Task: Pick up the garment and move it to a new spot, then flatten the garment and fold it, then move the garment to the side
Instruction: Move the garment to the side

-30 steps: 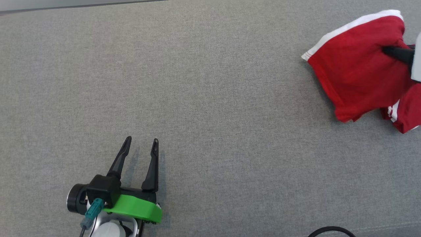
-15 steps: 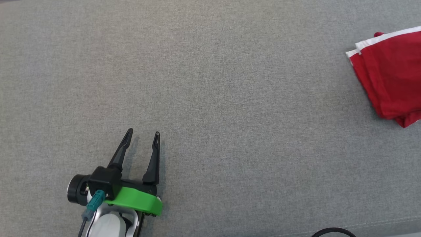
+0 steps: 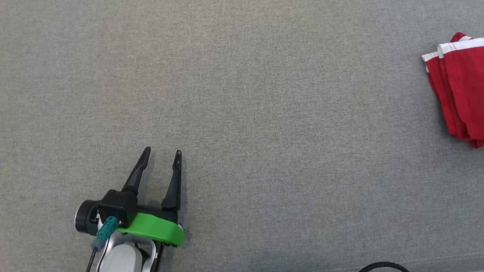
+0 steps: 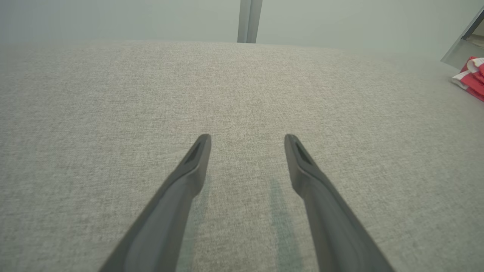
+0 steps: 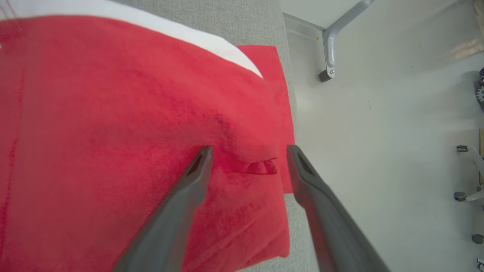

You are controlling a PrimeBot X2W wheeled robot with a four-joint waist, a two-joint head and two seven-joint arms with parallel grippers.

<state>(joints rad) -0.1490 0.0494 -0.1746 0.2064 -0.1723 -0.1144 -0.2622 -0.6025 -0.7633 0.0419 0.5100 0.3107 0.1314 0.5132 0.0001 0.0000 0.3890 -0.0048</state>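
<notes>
The red garment (image 3: 461, 90) with white trim lies bunched in layers at the far right edge of the grey fabric surface (image 3: 264, 113); it also shows as a small red patch (image 4: 472, 75) at the left wrist view's right edge. My right gripper (image 5: 249, 151) hovers open just over the garment (image 5: 113, 132), its fingers straddling a small raised fold close to the surface's edge. My left gripper (image 3: 162, 152) rests open at the lower left, far from the garment, with nothing between its fingers (image 4: 247, 138).
Just right of the garment, the surface's edge (image 5: 287, 211) drops to a pale floor (image 5: 378, 132) with a metal bracket (image 5: 332, 45) and chair casters (image 5: 459, 195). A black cable (image 3: 382, 265) curves at the head view's bottom edge.
The garment has gone from a spread shape with my right finger on it to a compact pile further right. The head view has shifted slightly. My left gripper has barely moved.
</notes>
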